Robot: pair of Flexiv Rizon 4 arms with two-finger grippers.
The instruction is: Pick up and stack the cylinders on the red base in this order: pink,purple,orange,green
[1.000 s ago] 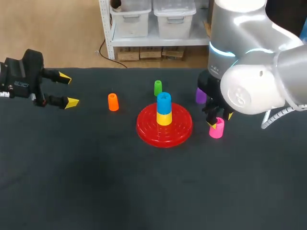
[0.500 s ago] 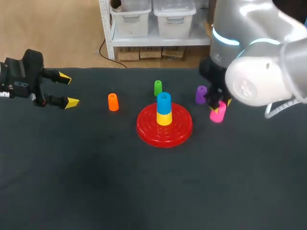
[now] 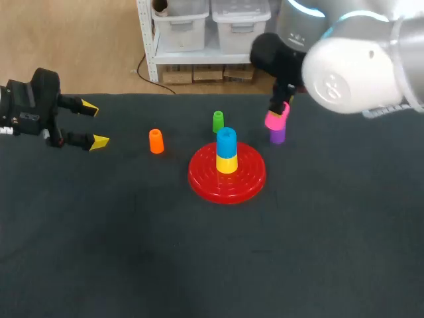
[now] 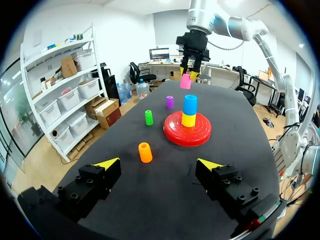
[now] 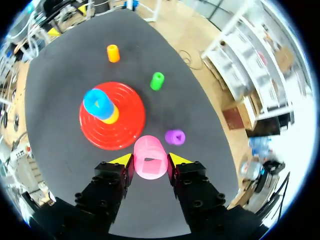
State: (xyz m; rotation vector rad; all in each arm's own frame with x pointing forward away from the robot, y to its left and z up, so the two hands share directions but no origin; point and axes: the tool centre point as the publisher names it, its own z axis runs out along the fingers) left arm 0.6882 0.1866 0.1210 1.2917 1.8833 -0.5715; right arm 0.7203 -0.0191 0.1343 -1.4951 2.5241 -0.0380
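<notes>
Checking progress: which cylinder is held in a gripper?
The pink cylinder, held aloft in the right gripper; the purple cylinder, orange cylinder and green cylinder stand on the table.

Right arm (image 3: 351, 73) raised, jaws gripping pink cylinder (image 5: 150, 162); left arm (image 3: 30, 109) at table's left, jaws apart

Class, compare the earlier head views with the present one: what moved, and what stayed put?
The right gripper, shut on the pink cylinder, lifted it off the table and carried it toward the middle, near the purple cylinder. That cylinder, the left gripper, orange cylinder, green cylinder and the stack on the base stayed put.
</notes>
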